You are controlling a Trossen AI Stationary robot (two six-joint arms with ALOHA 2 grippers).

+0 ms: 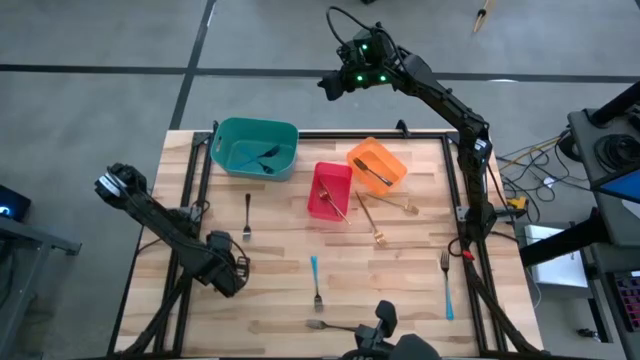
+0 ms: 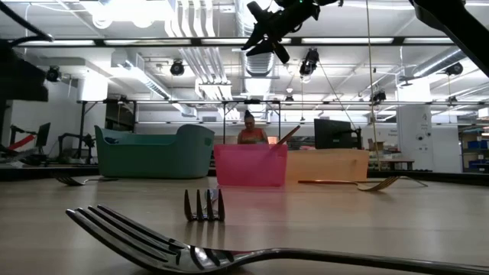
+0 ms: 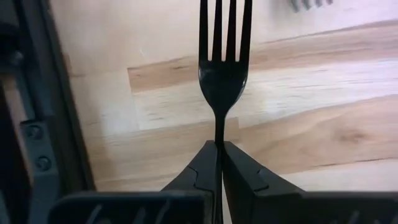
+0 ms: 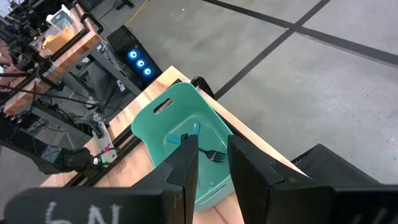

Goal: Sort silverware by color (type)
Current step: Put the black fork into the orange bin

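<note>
Dark-handled fork (image 3: pixel 222 74) sits clamped by its thin neck in the left gripper (image 3: pixel 220 163), low at the worktop's (image 1: pixel 280 290) left edge. Held so narrowly, it may pivot or slip out during the lift. The right gripper (image 4: pixel 212 163), jaws apart and empty, hovers above the teal bin (image 4: pixel 163 121).

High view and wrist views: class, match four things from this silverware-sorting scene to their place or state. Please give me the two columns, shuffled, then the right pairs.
Things
1. left hand
2. right hand
3. teal bin
4. orange bin

Place or state
A. rightmost of the three bins
B. shut on a dark fork
C. high up, open, holding nothing
D. leftmost of the three bins

Pairs: 1-B, 2-C, 3-D, 4-A
</note>
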